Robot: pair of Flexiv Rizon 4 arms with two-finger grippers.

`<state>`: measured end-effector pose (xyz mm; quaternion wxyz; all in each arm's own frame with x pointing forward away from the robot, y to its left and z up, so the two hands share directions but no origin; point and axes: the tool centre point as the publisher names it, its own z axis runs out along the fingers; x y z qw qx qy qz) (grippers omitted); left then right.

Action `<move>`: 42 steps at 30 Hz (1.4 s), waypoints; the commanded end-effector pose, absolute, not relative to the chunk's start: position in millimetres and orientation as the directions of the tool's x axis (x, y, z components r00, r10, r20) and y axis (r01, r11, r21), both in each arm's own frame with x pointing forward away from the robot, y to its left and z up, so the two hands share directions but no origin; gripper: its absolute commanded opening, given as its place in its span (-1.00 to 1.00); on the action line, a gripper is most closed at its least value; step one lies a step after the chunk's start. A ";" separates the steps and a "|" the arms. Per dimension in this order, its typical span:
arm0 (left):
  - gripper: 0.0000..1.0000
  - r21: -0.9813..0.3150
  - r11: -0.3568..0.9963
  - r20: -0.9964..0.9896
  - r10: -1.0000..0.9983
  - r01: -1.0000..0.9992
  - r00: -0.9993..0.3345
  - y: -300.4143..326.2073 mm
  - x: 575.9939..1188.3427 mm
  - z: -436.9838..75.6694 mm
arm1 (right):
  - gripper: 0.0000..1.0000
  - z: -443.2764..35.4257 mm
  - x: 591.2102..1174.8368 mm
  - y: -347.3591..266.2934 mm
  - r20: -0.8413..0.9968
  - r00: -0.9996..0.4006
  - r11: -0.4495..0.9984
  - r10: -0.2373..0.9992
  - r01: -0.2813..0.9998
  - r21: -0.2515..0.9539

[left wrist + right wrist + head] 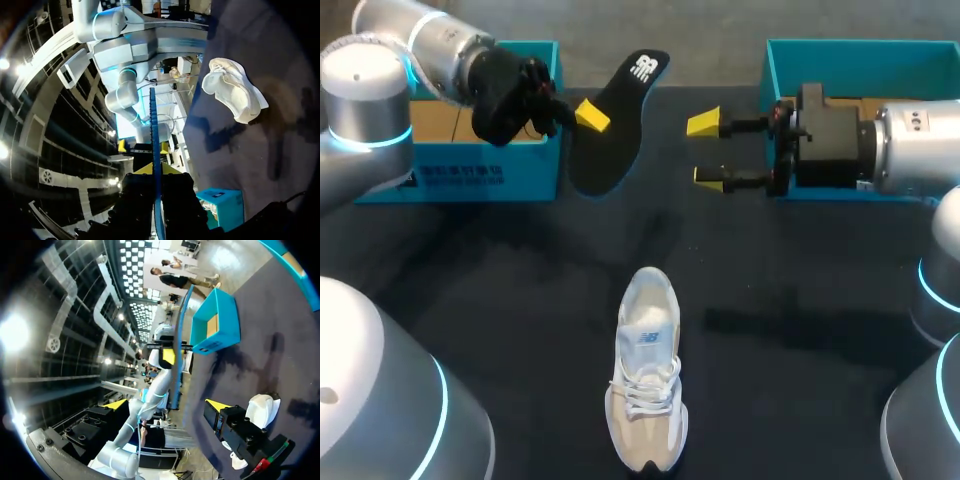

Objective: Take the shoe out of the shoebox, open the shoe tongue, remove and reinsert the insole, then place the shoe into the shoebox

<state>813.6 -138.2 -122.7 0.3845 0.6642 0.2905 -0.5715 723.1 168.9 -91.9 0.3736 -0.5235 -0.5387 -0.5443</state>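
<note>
robot lab: left arm, right arm over black table

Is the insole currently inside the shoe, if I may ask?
Out: the left gripper holds the insole aloft, apart from the shoe on the table.

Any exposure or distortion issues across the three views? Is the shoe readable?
Head view: even light, shoe sharp, soft arm shadows on the table. Left wrist view: heavy fisheye bending, shoe nearly blown out, insole edge-on, a thin line. Right wrist view: same bending, shoe partly hidden by the right end effector.
</note>
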 end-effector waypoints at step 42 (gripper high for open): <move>-1.00 0.159 -0.388 -0.987 -0.033 0.908 0.159 -138.3 797.5 -156.0 | 1.00 -93.0 724.4 172.2 0.972 -0.173 -0.142 0.157 0.970 0.195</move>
